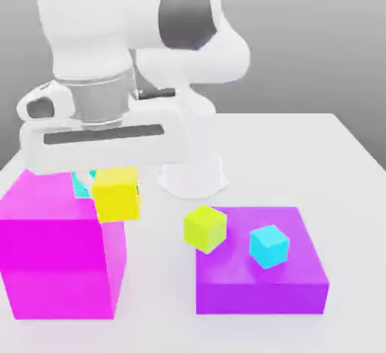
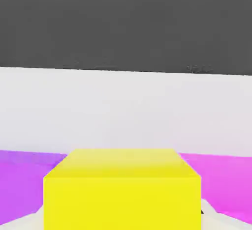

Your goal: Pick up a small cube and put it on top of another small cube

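Count: one arm, one gripper (image 1: 112, 190), one tabletop (image 1: 158, 287), two blocks and four cubes. Listed from the exterior view's left to right:

1. Magenta block (image 1: 59, 257): one unit, on the tabletop. Its side at the exterior view's left is cut off by the frame.
2. Turquoise cube (image 1: 80, 185): one unit, seen at the magenta block's top, near the far corner on the exterior view's right. The yellow cube and part of the gripper hide most of it; contact with the block cannot be told.
3. Yellow cube (image 1: 116, 195): one unit, clamped between the gripper fingers, in front of the turquoise cube in the exterior view. In the hand view its lower part is cut off.
4. Lime cube (image 1: 205, 228): one unit, tilted, overlapping the purple block's edge at the exterior view's left. Whether it touches that block cannot be told.
5. Purple block (image 1: 260, 299): one unit, flat on the tabletop. The two cubes in front of it hide parts of its top.
6. Cyan cube (image 1: 269, 247): one unit, tilted, seen against the purple block's top, nearer the edge at the exterior view's right.

The arm (image 1: 192, 133) has its base near the tabletop's far edge.
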`<state>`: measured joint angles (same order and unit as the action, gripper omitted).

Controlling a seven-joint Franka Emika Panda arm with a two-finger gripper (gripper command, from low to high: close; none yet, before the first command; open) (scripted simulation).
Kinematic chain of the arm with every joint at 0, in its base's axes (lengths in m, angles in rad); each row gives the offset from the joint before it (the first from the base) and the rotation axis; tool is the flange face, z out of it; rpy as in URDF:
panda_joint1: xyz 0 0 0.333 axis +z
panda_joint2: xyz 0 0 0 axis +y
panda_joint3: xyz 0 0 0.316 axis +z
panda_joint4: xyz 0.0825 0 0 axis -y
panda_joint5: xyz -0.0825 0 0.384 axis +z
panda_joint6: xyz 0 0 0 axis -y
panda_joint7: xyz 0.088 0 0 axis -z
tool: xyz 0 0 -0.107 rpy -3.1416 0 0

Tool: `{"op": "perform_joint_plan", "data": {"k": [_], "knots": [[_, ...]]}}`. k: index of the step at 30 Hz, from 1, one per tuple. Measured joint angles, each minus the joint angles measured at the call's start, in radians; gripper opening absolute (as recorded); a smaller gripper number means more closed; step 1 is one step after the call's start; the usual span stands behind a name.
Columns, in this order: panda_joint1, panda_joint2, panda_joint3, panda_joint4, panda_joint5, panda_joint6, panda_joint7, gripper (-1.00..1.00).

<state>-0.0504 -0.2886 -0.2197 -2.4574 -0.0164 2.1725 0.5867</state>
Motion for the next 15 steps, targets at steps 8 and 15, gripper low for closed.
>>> {"op": "perform_joint_plan", "data": {"k": [8, 15], "knots": [[-0.148, -0.216, 0.029, -0.076, -0.085, -0.137, 0.250, -1.00], [-0.162, -0.170, 0.018, -0.167, -0.084, -0.001, 0.257, 1.00]]}}
